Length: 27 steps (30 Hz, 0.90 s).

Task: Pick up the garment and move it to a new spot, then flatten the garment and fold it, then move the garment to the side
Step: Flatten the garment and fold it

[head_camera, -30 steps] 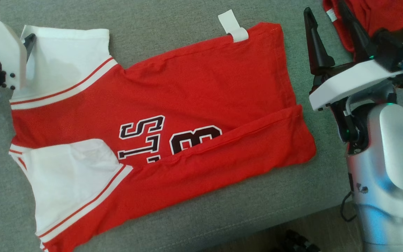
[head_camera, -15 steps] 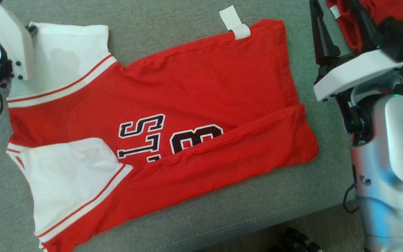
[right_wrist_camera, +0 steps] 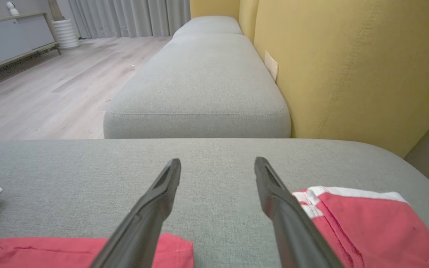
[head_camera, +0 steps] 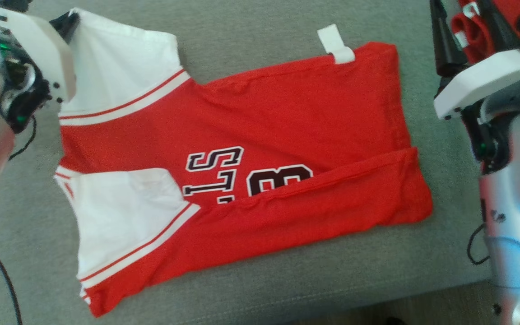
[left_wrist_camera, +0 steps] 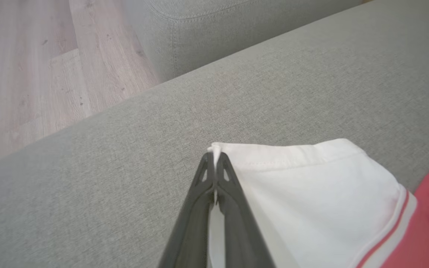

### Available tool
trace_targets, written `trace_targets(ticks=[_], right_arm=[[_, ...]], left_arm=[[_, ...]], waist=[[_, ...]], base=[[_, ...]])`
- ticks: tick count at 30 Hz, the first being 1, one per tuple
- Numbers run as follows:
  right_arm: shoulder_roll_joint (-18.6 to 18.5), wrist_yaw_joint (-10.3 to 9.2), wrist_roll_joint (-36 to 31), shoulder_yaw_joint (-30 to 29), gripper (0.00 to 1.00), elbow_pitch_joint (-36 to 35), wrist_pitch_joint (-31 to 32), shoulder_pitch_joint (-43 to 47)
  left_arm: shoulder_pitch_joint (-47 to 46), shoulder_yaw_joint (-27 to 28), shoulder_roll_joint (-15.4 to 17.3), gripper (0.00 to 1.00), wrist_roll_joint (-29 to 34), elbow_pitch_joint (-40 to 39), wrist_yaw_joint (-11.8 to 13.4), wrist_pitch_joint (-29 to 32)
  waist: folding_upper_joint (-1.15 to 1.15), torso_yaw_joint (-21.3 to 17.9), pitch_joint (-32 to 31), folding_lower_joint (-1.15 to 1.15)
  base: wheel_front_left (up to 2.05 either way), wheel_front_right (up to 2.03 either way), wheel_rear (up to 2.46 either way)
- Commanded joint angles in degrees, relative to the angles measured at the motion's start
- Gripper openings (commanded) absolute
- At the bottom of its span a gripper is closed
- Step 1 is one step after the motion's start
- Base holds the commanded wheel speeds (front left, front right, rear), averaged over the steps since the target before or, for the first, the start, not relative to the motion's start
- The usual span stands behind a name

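**Operator:** Report where the garment is and how far the task is along.

**Unit:** The garment [head_camera: 260, 149] is lying spread on the sofa [head_camera: 251, 27], mostly flat. Its near long edge is lying turned over the lettering. I am therefore judging the placing and flattening as done and the folding as begun.

**Operator:** Report the state of each claw.

**Unit:** My left claw [left_wrist_camera: 215, 157] is clenching the corner of the far white sleeve [left_wrist_camera: 311, 193], with both fingers meeting on the hem. My right claw [right_wrist_camera: 218, 163] is hanging released over bare sofa and gripping nothing. It is sitting between the garment's bottom end and a separate red cloth [right_wrist_camera: 367, 223].

**Operator:** State the step in hand and what is remaining.

**Unit:** I am judging the far-side fold as the step in hand, since that sleeve and the far edge are not yet lying over the body. After it, a crosswise fold and the move to the side are remaining.
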Motion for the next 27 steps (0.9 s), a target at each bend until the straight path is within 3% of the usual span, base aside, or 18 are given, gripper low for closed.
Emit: trace_targets(ticks=[1,13,27], right_arm=[[-0.56,-0.05,0.68,1.01,1.00,-1.34,0.54,-1.70],[-8.39,-0.05,6.35,5.63,1.00,12.25,5.78,-3.96],[-17.09,-0.05,16.39,21.12,1.00,23.80,11.01,-8.67]], left_arm=[[-3.52,1.58,1.99,0.00,0.45,-0.80,0.08,-1.34],[-2.11,-2.58,0.53,0.00,0.88,-6.72,0.08,-7.48],[-1.28,-4.35,0.55,0.00,1.64,-13.32,0.55,-7.92]], waist=[[0.00,1.62,-1.26,0.00],[0.00,8.01,-4.10,0.00],[0.00,10.79,-2.30,0.00]], base=[[0.00,0.00,0.00],[0.00,0.00,0.00],[0.00,0.00,0.00]])
